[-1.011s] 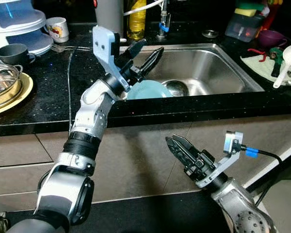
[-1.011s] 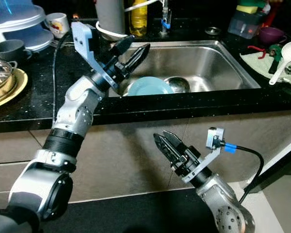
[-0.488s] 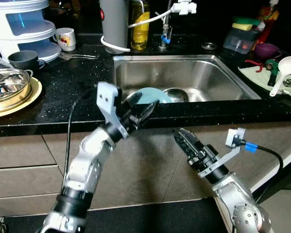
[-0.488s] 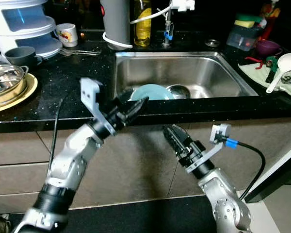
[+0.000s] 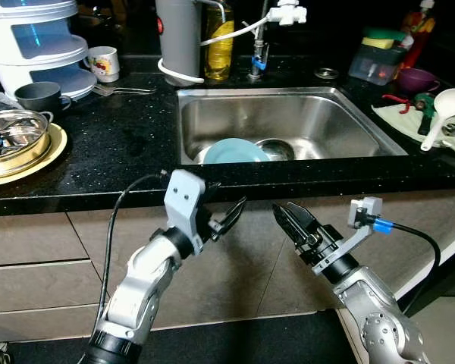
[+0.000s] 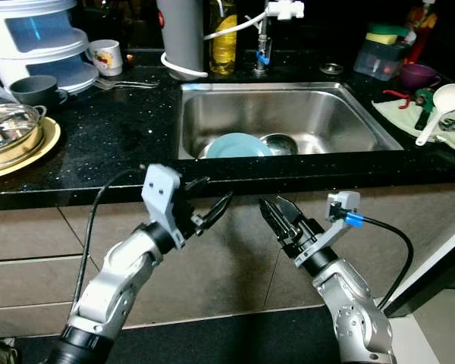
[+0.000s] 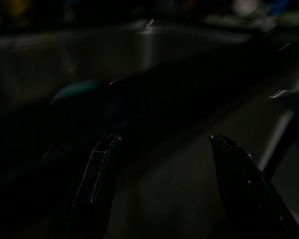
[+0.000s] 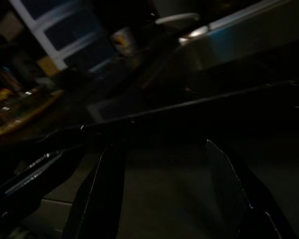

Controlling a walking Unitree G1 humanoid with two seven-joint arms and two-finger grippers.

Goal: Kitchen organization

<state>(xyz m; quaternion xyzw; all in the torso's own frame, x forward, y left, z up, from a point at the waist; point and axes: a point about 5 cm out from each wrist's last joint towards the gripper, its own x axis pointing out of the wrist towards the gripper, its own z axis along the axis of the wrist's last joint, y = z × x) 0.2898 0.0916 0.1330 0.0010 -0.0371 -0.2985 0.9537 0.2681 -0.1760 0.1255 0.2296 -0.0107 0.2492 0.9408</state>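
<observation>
A teal plate (image 5: 235,150) leans inside the steel sink (image 5: 349,121), with a small steel bowl (image 5: 274,148) beside it. My left gripper (image 5: 229,203) hangs open below the counter's front edge, in front of the cabinet face, empty. My right gripper (image 5: 283,209) is close beside it at the same height, also open and empty, its tips pointing up toward the counter edge. The dark left wrist view shows two spread fingers (image 7: 97,174) with the teal plate (image 7: 77,92) faintly beyond them. Fingers (image 8: 107,184) in the right wrist view also stand apart.
On the black counter left of the sink sit a steel bowl on a yellow plate (image 5: 11,138), a grey cup (image 5: 32,95), a white mug (image 5: 105,62) and a white tiered container (image 5: 34,38). Behind the sink are a grey jug (image 5: 180,38), yellow bottle (image 5: 218,39) and faucet (image 5: 259,42). A white ladle (image 5: 446,106) lies at right.
My left arm has come down from over the sink to below the counter edge, still open. The right gripper moved closer to it. The camera view also shifted.
</observation>
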